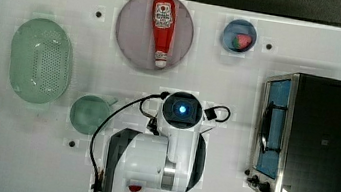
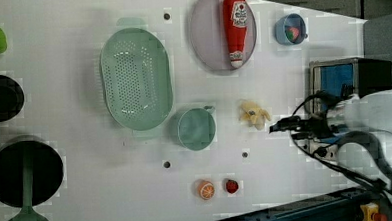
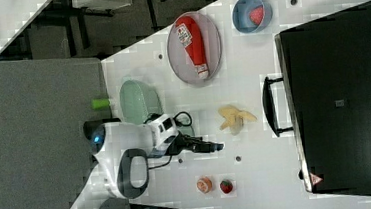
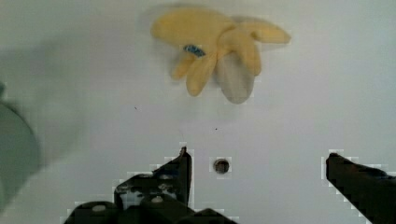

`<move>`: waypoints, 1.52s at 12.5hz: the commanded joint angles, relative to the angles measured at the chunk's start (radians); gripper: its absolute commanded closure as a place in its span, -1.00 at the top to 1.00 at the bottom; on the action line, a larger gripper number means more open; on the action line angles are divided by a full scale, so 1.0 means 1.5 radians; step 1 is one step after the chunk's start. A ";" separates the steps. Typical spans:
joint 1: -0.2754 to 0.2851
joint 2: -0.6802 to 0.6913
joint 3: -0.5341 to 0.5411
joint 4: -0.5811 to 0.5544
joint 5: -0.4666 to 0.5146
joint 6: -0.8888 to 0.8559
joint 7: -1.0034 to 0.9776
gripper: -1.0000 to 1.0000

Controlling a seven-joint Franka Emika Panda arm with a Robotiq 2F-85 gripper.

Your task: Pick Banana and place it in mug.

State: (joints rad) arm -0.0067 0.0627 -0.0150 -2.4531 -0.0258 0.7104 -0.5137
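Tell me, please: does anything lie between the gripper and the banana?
No. In the wrist view, the stretch of white table between the open gripper and the banana is bare, except a small dark hole.

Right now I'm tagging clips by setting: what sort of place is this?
Likely a lab's mock kitchen: a white table with a toaster oven, a colander and toy food like the banana.

A white table [image 1: 9,154] stands over dark flooring [image 3: 117,24], with a grey panel [image 3: 35,136] beside it
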 commanded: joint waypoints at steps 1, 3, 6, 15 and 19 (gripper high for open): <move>-0.004 0.015 -0.012 0.012 -0.009 0.085 -0.124 1.00; -0.006 0.065 -0.015 0.008 -0.009 0.130 -0.143 1.00; -0.007 0.127 -0.013 0.006 -0.009 0.205 -0.143 1.00; -0.009 0.188 -0.012 -0.006 -0.009 0.312 -0.137 -0.08; -0.014 0.156 -0.014 -0.011 -0.006 0.307 -0.137 -0.37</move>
State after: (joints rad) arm -0.0291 0.3604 -0.0298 -2.4707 -0.0435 1.1719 -0.6895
